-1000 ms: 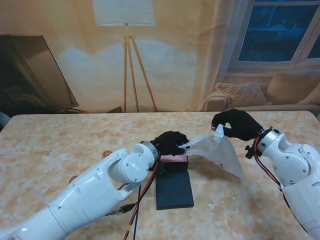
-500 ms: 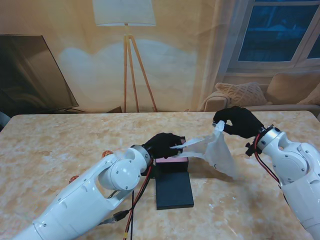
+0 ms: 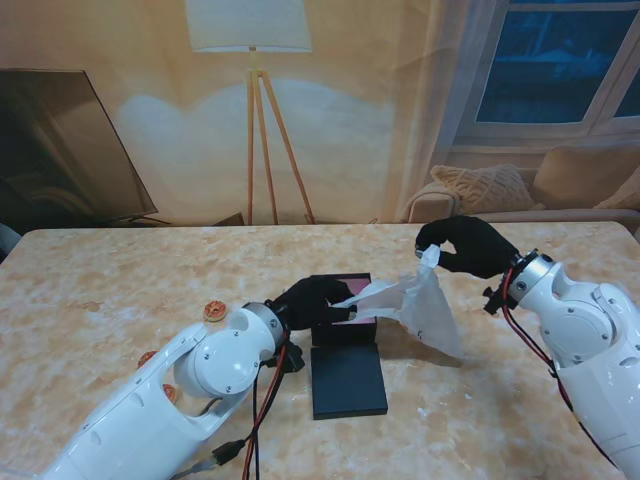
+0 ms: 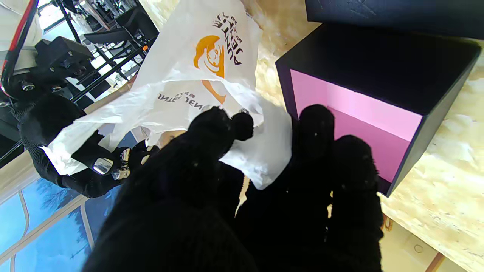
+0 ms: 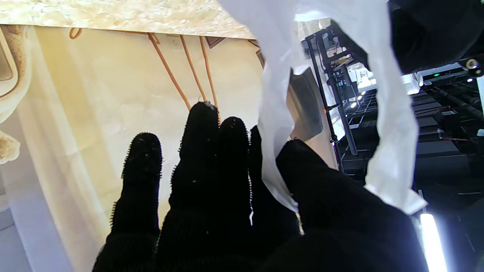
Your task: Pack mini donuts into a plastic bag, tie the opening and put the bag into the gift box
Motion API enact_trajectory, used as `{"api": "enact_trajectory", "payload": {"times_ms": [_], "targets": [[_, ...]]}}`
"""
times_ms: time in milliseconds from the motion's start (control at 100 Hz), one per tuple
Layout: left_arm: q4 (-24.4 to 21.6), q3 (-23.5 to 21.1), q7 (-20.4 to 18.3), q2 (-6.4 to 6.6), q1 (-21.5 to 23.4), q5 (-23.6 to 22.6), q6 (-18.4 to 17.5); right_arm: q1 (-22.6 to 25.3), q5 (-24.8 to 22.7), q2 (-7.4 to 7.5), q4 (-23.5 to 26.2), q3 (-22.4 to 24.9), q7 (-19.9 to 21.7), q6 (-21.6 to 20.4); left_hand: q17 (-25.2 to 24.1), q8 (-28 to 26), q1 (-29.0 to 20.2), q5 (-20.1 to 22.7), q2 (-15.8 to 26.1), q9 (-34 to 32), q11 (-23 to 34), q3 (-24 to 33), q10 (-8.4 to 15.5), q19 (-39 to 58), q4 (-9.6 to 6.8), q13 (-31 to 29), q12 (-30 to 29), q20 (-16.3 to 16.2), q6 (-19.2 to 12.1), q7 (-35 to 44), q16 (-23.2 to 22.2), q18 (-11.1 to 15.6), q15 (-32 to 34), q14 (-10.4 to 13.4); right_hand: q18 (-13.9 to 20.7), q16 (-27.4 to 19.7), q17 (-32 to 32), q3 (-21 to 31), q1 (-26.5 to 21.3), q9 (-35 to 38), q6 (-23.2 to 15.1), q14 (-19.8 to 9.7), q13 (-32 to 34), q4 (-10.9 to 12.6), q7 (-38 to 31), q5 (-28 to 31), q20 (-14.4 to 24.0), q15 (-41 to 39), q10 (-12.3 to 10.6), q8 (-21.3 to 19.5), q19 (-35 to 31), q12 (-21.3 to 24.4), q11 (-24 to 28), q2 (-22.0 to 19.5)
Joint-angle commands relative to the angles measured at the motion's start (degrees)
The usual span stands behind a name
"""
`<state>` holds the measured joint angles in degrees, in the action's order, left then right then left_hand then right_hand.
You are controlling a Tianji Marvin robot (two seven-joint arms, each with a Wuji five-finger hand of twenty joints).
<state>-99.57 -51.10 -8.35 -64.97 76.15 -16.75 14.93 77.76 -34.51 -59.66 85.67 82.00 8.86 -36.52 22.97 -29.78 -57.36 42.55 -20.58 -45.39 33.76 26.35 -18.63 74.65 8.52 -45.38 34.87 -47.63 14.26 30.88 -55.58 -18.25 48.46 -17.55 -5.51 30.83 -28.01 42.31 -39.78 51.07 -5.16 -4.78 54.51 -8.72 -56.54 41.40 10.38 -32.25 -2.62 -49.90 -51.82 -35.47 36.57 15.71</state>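
A thin white plastic bag (image 3: pixel 425 310) with an orange print (image 4: pixel 210 56) hangs stretched between both hands above the table. My left hand (image 3: pixel 312 300), in a black glove, is shut on one handle of the bag (image 4: pixel 261 151), right over the gift box (image 3: pixel 345 315). My right hand (image 3: pixel 468 245) is shut on the other handle of the bag (image 5: pixel 276 151), held higher and to the right. The gift box (image 4: pixel 378 98) is black outside and pink inside, and it stands open. Mini donuts (image 3: pixel 213 311) lie on the table to the left, by my left arm.
The black box lid (image 3: pixel 347 380) lies flat on the table just nearer to me than the box. More donuts (image 3: pixel 147 357) sit partly hidden beside my left forearm. Red and black cables (image 3: pixel 262 420) hang from the left arm. The marble table (image 3: pixel 100 280) stretches left.
My left hand has drawn back toward me and to the left with its handle, and my left arm has dropped lower. The bag has shifted left and bunched closer over the box. A donut has come into view.
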Motion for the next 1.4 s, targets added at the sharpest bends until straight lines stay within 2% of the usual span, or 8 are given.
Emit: {"api": "enact_trajectory", "payload": {"times_ms": [0, 40, 290, 520, 590, 830, 1030, 1390], "targets": [[-1.37, -0.60, -1.24, 0.38, 0.28, -1.10, 0.49, 0.58, -0.04, -0.13, 0.76, -0.35, 1.20, -0.51, -5.34, 1.44, 3.73, -1.76, 3.69, 5.14, -3.97, 0.79, -1.95, -5.55, -2.84, 5.49, -3.15, 1.72, 2.36, -7.70, 2.22, -0.59, -5.04, -3.00, 1.94, -1.35, -0.32, 5.90, -7.19, 0.80, -16.68, -1.54, 0.67, 3.35, -2.26, -1.45, -1.13, 0.63, -1.67, 0.23, 0.51, 0.25, -0.91, -1.25], [-1.87, -1.03, -1.53, 0.51, 0.47, -1.31, 0.76, 0.64, 0.42, -0.07, 0.88, -0.44, 1.64, -0.52, -9.41, 4.17, 7.22, -2.98, 5.90, 9.62, -7.52, 2.10, -2.86, -9.48, -4.72, 10.68, -5.03, 2.32, 4.35, -14.06, 4.30, -0.90, -9.72, -4.00, 1.97, -1.29, -0.46, 6.01, -7.11, 0.85, -16.69, -1.63, 0.84, 3.35, -2.23, -1.44, -1.16, 0.59, -1.79, 0.22, 0.47, 0.20, -0.97, -1.13], [-4.78, -4.57, -0.36, 0.85, 2.77, -4.03, -2.88, 0.49, 1.58, 0.12, 0.82, -0.86, 2.94, -0.35, -18.60, 5.29, 8.43, -6.52, 5.69, 20.98, -15.53, -0.60, -3.92, -21.37, -5.00, 23.74, -8.38, 4.94, 5.51, -22.03, 11.81, -0.17, -22.02, -4.38, 1.82, -0.85, -0.55, 6.69, -6.83, 1.21, -16.62, -1.56, 1.02, 3.25, -2.09, -1.05, -1.29, 0.36, -1.73, 0.13, 0.20, -0.32, -1.16, -0.80], [-7.91, -6.37, -0.33, 1.04, 6.39, -0.20, -8.57, 0.19, 1.36, 0.13, 0.40, -1.10, 2.86, -0.44, -11.72, 3.99, 4.67, -2.38, 5.78, 16.76, -12.33, 5.11, -2.51, -21.31, -5.13, 18.26, -8.16, 8.02, 5.14, -21.27, 13.15, 3.47, -20.55, -3.08, 1.73, -0.66, -0.40, 6.67, -6.82, 1.22, -16.78, -1.54, 0.98, 3.14, -1.97, -0.98, -1.42, 0.43, -1.70, -0.06, 0.14, -0.53, -1.43, -0.83], [-8.80, -6.02, -0.39, 1.05, 6.96, 0.33, -8.53, 0.15, 1.40, 0.13, 0.34, -1.12, 2.86, -0.52, -8.98, 0.95, -0.30, -1.64, 3.95, 15.36, -11.24, 7.68, -2.26, -20.41, -3.15, 16.31, -9.06, 10.83, 4.49, -19.82, 14.28, 4.25, -19.90, -2.71, 1.69, -0.64, -0.30, 6.69, -6.80, 1.21, -16.77, -1.53, 0.97, 3.14, -1.93, -1.00, -1.45, 0.44, -1.70, -0.09, 0.16, -0.58, -1.44, -0.84], [-11.07, -4.76, -1.83, 0.77, 8.08, 8.31, -6.00, 0.41, 1.00, 0.08, 0.43, -0.92, 2.44, -0.71, -3.12, -0.30, -3.23, 0.01, 2.47, 11.90, -9.57, 7.58, -0.69, -18.74, -1.83, 11.58, -10.66, 15.69, 2.24, -18.09, 16.92, 5.63, -19.59, -0.84, 1.52, -0.61, -0.16, 6.71, -6.81, 1.06, -16.65, -1.41, 0.65, 3.13, -1.83, -1.03, -1.49, 0.59, -1.65, -0.19, 0.09, -0.61, -1.54, -0.81], [-10.60, -2.67, -1.69, -0.31, 7.05, 15.90, -0.69, 0.58, 0.96, 0.06, 0.67, -0.81, 2.39, -0.45, -1.77, -0.77, -3.19, 0.56, 2.64, 9.95, -9.62, 5.85, -0.91, -18.14, -1.37, 10.04, -11.71, 18.41, 2.33, -16.33, 19.08, 4.43, -20.36, -1.75, 1.34, -0.92, 0.04, 6.56, -6.78, 1.01, -16.68, -1.24, 0.48, 3.08, -1.77, -1.05, -1.48, 1.20, -1.58, -0.25, 0.00, -0.28, -1.96, -0.90], [-3.11, 0.87, 2.79, -2.63, 1.02, 15.94, -1.21, 1.14, 1.21, 0.18, 1.08, -0.37, 2.85, -0.83, -5.40, -1.17, 0.07, 0.98, 5.84, 9.67, -9.58, 2.21, -0.06, -18.58, -0.96, 11.43, -11.55, 19.30, 1.94, -14.68, 20.07, 3.33, -21.38, -2.05, 0.87, -1.49, 0.51, 6.00, -6.86, 0.65, -17.35, -0.69, -0.08, 2.91, -1.43, -1.21, -1.47, 2.34, -1.25, -0.40, -0.03, 0.51, -3.20, -1.08]]}}
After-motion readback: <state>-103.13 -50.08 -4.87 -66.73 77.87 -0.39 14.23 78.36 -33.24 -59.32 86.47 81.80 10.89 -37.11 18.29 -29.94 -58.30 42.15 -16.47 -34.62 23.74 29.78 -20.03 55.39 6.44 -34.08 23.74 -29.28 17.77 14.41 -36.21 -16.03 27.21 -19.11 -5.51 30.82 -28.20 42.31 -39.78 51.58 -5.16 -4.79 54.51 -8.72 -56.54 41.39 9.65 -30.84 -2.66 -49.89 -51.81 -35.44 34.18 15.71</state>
